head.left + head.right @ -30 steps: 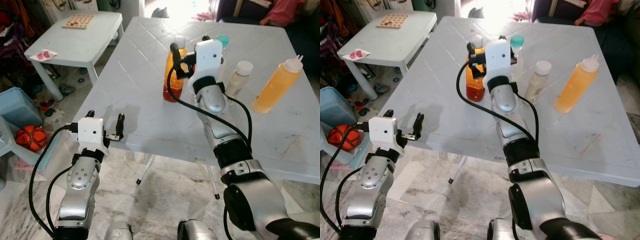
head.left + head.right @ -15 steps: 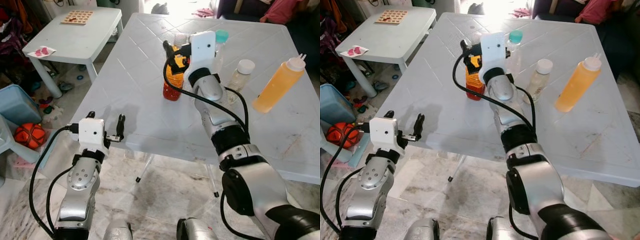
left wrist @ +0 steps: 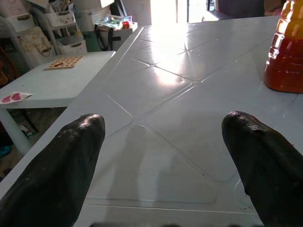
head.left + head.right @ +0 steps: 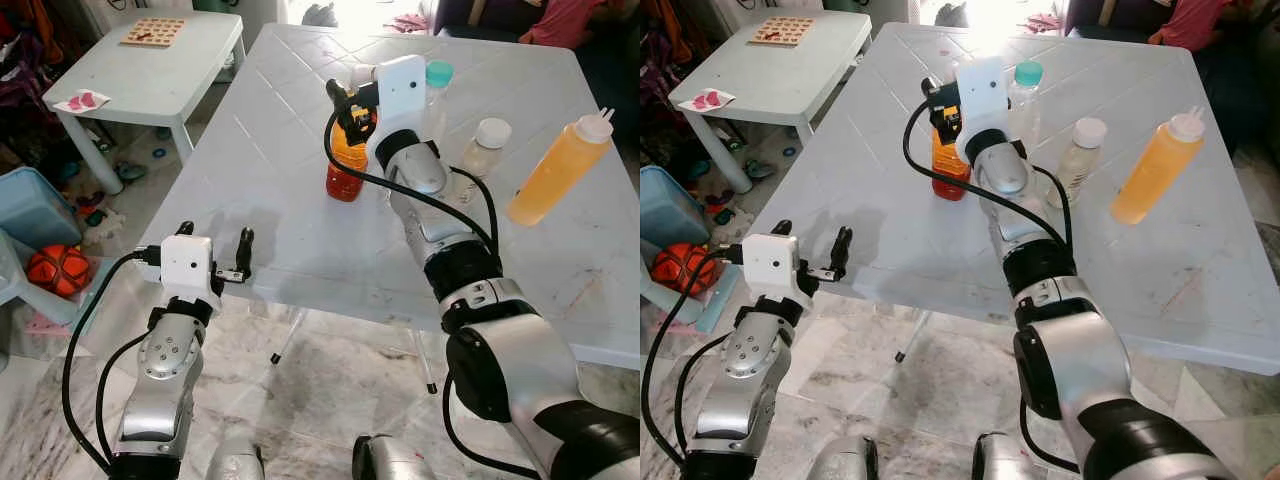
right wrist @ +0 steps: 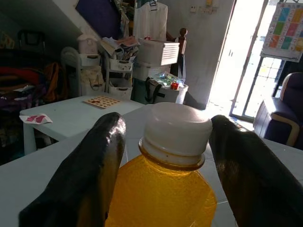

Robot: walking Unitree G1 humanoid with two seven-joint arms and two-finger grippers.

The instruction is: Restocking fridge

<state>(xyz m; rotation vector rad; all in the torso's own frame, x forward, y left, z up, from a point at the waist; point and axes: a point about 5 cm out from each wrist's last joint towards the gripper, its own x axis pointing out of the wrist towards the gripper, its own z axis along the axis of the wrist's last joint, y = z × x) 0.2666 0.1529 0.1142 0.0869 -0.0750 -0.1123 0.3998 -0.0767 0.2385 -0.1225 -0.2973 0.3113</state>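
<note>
Orange juice bottle (image 4: 343, 160) stands on the white table (image 4: 260, 180), right gripper (image 5: 163, 156) spread open around its white cap (image 5: 177, 130). Three more bottles there: clear teal-capped (image 4: 436, 90), pale (image 4: 480, 150), orange squeeze (image 4: 555, 170). Left gripper (image 4: 212, 252) open at the table edge.

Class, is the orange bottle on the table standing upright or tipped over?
Upright: the orange bottle stands on its base, white cap on top, between the right pincer's open fingers.

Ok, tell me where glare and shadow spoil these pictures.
Left eye view: sunlight washes out the far edge of the white table. Left wrist view: a bright glare patch on the tabletop. Right wrist view: the doorway is overexposed, the right claw fingers dark around the orange bottle.
</note>
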